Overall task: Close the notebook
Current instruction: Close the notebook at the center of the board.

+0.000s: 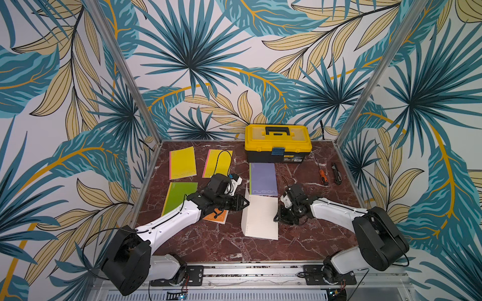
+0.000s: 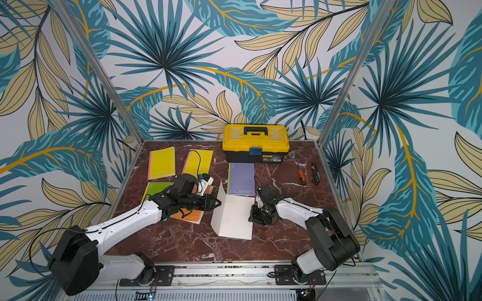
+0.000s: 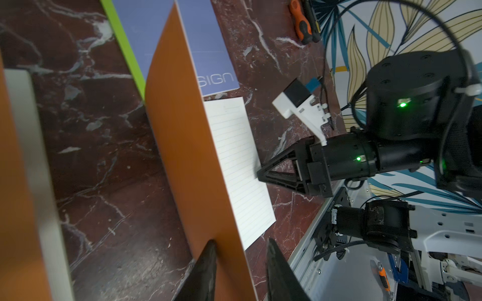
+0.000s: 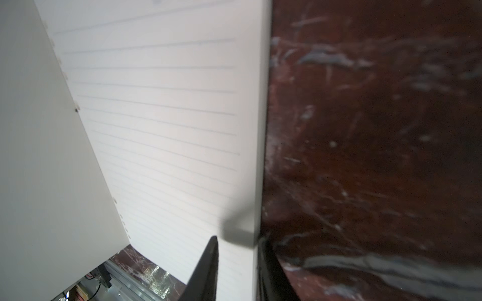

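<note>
Above table (image 1: 208,247), straddling cover (image 3: 187,146) of notebook (image 1: 260,221) with left gripper (image 3: 240,241), jaws apart. Meeting page (image 4: 156,117) edge with right gripper (image 4: 237,238); cannot tell if clamped.

1. Worktop (image 1: 313,234): dark red marble pattern with white veins.
2. Toolbox (image 1: 277,142): yellow lid, black base and handle, lid down, at the far edge.
3. Screwdriver (image 1: 322,177) and utility knife (image 1: 336,177): lying flat, near each other but apart, on the right.
4. Purple notebook (image 1: 263,178): closed, just in front of the toolbox.
5. Yellow notebook (image 1: 182,163) and second yellow notebook (image 1: 212,169): closed, far left.
6. Green notebook (image 1: 177,198): closed, in front of the yellow notebook.
7. Orange notebook (image 1: 217,218): partly hidden.
</note>
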{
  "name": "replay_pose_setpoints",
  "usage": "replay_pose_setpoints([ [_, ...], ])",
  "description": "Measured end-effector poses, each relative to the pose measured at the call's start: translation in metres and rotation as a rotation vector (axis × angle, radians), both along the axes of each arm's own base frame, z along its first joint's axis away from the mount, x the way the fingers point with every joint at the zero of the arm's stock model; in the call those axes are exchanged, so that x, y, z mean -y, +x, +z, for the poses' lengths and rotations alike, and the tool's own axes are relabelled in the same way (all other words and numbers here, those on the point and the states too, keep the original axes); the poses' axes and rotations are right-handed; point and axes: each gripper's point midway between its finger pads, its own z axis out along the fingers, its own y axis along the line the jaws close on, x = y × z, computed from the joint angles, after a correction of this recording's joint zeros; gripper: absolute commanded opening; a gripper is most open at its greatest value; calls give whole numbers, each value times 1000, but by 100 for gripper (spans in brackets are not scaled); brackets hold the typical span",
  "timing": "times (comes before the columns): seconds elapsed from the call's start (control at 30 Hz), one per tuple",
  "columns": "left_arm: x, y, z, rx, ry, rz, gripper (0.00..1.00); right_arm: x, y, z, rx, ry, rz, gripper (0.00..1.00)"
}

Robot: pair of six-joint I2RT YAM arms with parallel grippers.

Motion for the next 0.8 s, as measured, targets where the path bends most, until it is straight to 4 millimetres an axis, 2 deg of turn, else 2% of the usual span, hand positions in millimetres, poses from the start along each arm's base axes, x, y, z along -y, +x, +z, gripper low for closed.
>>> replay_pose_setpoints([
  [0.07, 9, 2, 4, 8, -26, -23, 37, -7, 1, 0, 6, 21, 2, 27],
  [0.2, 30, -2, 0, 3, -57, -80, 37, -5, 1, 1, 11, 21, -19, 27],
  [0.33, 50, -5, -15, -26, -73, -123, 37, 13, 1, 9, 25, -9, -69, 28],
  [0.47, 66, -4, -31, -49, -89, -141, 37, 36, 7, 36, 98, -21, -138, 31],
  [0.6, 70, 0, -46, -56, -91, -130, 39, 50, 6, 55, 137, -44, -165, 34],
  [0.8, 58, 12, -80, -65, 13, -38, 41, 58, 1, 60, 136, -80, -169, 35],
])
